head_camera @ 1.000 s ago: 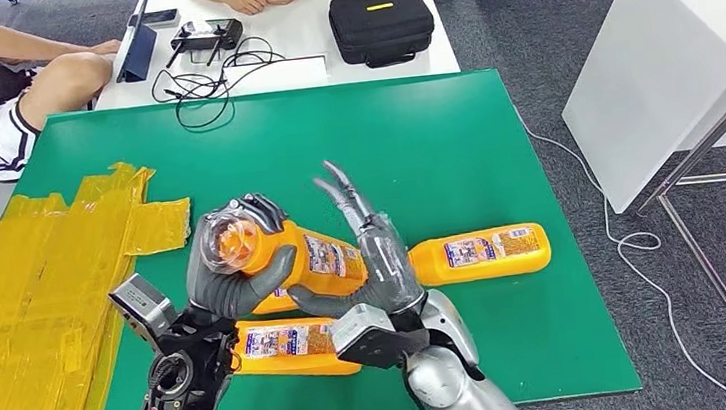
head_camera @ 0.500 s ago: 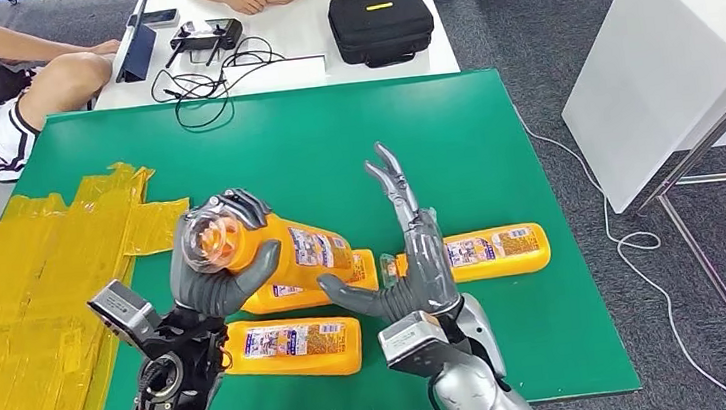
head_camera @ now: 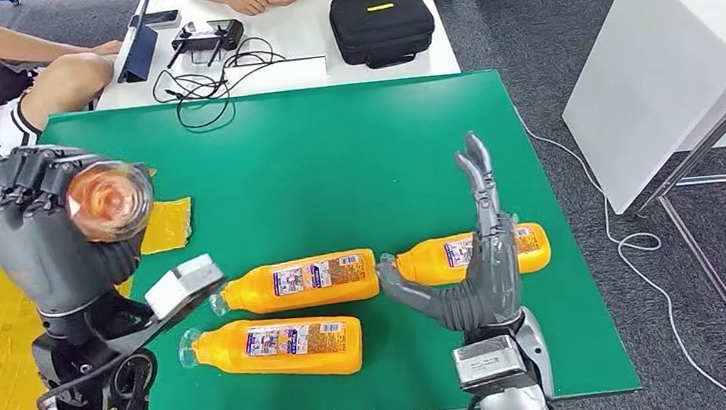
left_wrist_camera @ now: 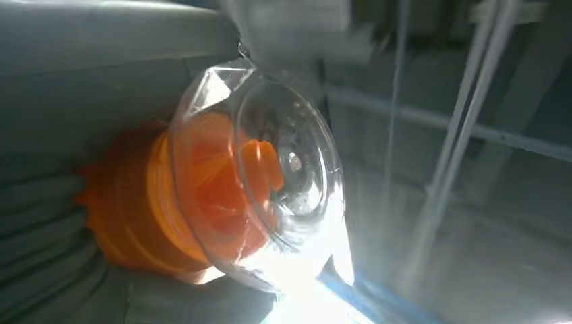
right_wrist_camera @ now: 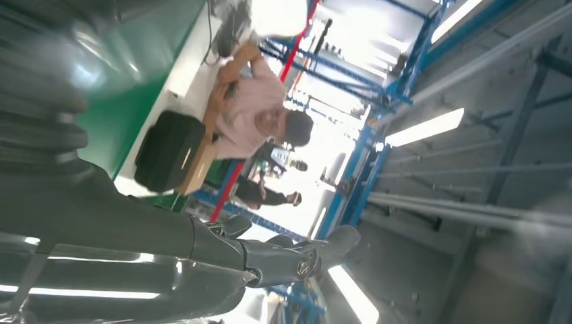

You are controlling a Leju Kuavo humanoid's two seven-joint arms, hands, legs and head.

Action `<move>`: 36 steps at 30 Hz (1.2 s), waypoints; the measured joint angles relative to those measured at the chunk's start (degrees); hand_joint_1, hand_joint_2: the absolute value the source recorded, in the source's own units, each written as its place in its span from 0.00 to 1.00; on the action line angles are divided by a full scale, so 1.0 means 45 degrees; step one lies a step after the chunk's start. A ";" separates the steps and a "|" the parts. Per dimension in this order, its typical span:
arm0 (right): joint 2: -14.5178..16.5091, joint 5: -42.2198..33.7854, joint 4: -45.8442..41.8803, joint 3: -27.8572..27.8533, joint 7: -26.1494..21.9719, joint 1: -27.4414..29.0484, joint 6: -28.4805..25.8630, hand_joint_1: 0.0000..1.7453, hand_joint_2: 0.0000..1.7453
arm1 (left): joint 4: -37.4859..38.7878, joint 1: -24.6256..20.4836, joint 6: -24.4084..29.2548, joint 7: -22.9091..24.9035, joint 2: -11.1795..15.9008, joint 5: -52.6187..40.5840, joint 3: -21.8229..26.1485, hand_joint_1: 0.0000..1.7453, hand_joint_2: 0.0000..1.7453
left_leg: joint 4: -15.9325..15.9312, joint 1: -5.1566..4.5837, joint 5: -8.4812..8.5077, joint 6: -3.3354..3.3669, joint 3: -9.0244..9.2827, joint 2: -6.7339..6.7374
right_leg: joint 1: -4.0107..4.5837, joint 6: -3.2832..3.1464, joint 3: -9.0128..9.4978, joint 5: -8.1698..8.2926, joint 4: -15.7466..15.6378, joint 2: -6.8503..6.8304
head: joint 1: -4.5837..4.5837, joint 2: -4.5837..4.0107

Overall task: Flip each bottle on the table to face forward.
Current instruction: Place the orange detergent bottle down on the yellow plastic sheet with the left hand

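The left hand grips an orange bottle with a clear domed cap, raised beside the green table; three labelled orange bottles lie on it; the right hand stands empty, fingers spread.

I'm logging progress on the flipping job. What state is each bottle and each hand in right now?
Left hand: raised, gripping a bottle.
Held bottle: lifted off the green table, clear cap toward the camera.
Three lying bottles: on their sides, labels up.
Right hand: empty, fingers spread, above the table.
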 joint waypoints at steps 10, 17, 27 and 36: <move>-0.0118 -0.0018 -0.1048 -0.0874 -0.0027 0.0588 -0.0412 0.00 1.00 | 0.3787 -0.3157 -0.4411 0.6155 0.2831 -0.1945 -0.2078 1.00 1.00 | 0.0000 0.0002 0.0028 -0.0034 0.0023 0.0020 | 0.0007 -0.0031 0.0009 0.0028 0.0004 0.0023 | 0.0000 0.0000; -0.0236 -0.0138 -0.1166 -0.1297 -0.0135 0.0735 -0.0378 0.00 1.00 | 0.9247 -0.5257 -0.3943 0.5074 0.3217 -0.1945 -0.2110 1.00 1.00 | 0.0000 0.0003 0.0029 -0.0035 0.0021 0.0041 | 0.0006 -0.0038 0.0004 0.0033 0.0006 0.0052 | 0.0000 0.0000; -0.0313 -0.0176 -0.1166 -0.1316 -0.0106 0.0966 -0.0204 0.00 1.00 | 1.3671 -0.6074 -0.4387 0.4588 0.3584 -0.1698 -0.1216 1.00 1.00 | -0.0001 0.0010 0.0027 -0.0036 0.0010 0.0066 | 0.0010 -0.0039 -0.0014 0.0032 0.0009 0.0069 | 0.0001 0.0000; -0.0313 -0.0157 -0.1095 -0.1333 0.0064 0.0966 0.0039 0.00 1.00 | 1.4974 -0.6063 -0.5242 0.4100 0.3789 -0.1215 -0.0339 1.00 1.00 | -0.0001 0.0006 0.0028 -0.0036 0.0004 0.0059 | 0.0008 -0.0039 -0.0013 0.0032 0.0008 0.0066 | 0.0002 0.0000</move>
